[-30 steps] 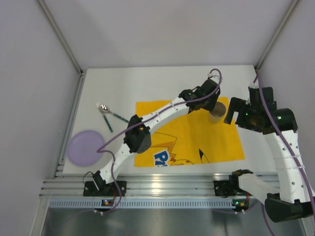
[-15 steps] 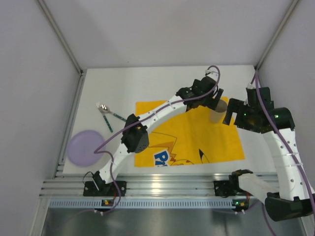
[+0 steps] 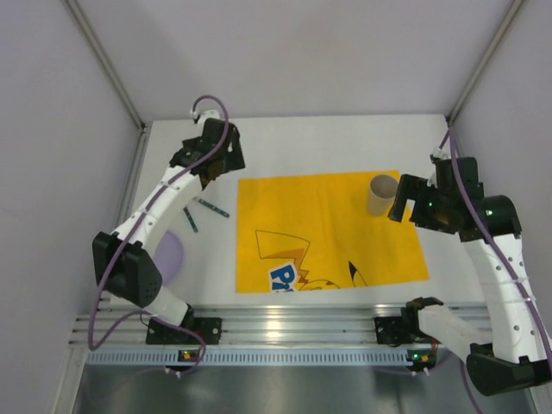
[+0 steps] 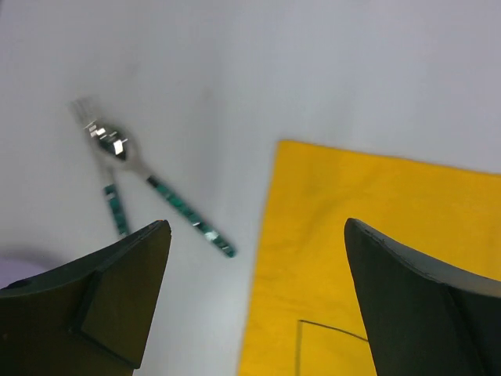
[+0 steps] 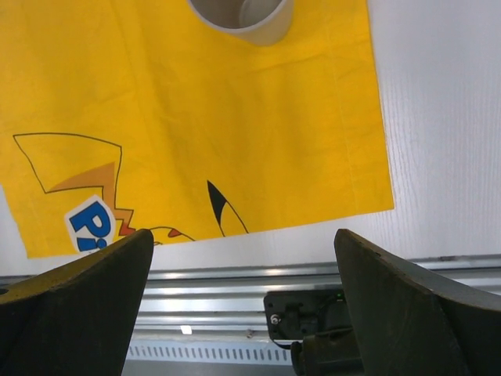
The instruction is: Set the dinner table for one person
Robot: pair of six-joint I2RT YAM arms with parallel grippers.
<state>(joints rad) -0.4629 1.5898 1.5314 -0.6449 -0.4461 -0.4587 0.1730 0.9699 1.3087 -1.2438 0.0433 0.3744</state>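
Table [image 3: 345, 138] is lying white and flat under both arms, with its ribbed rail [image 3: 285, 328] along the near edge. We are seeing the left arm stretching toward the far left corner, its pincer [image 4: 257, 235] hanging wide apart and empty above two green-handled utensils [image 4: 117, 146]. We are counting one yellow mat [image 3: 319, 224], one cup [image 3: 380, 195] standing on it, and one purple plate [image 3: 175, 253]. The right arm is bending beside the cup, its pincer [image 5: 243, 243] spread and gripping nothing.
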